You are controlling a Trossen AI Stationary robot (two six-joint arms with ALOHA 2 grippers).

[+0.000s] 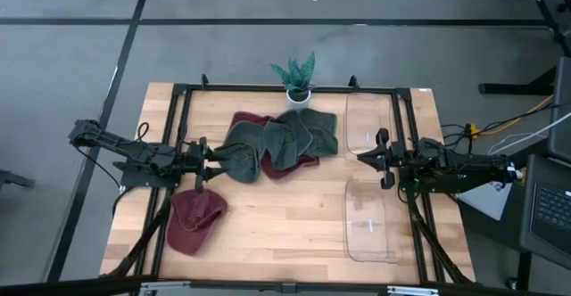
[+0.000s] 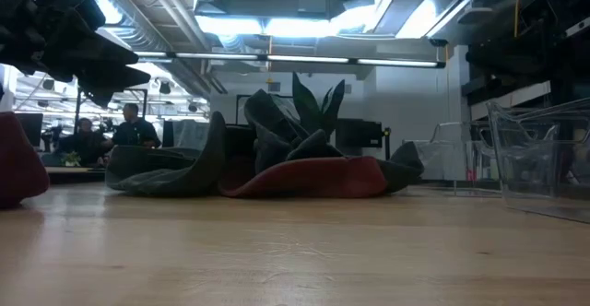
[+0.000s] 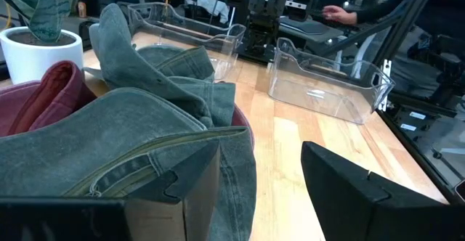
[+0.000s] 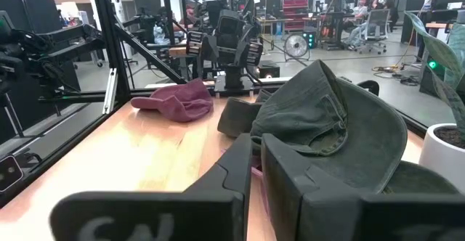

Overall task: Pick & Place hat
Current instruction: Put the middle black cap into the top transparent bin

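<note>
Hats: green cap lies just ahead of left gripper, fingers part open, nothing held; maroon cap beside it, away from potted plant. Right gripper closed, empty

A potted plant in a white pot stands at the wooden worktop's far edge; two clear plastic bins (both empty) sit along its right side.
</note>
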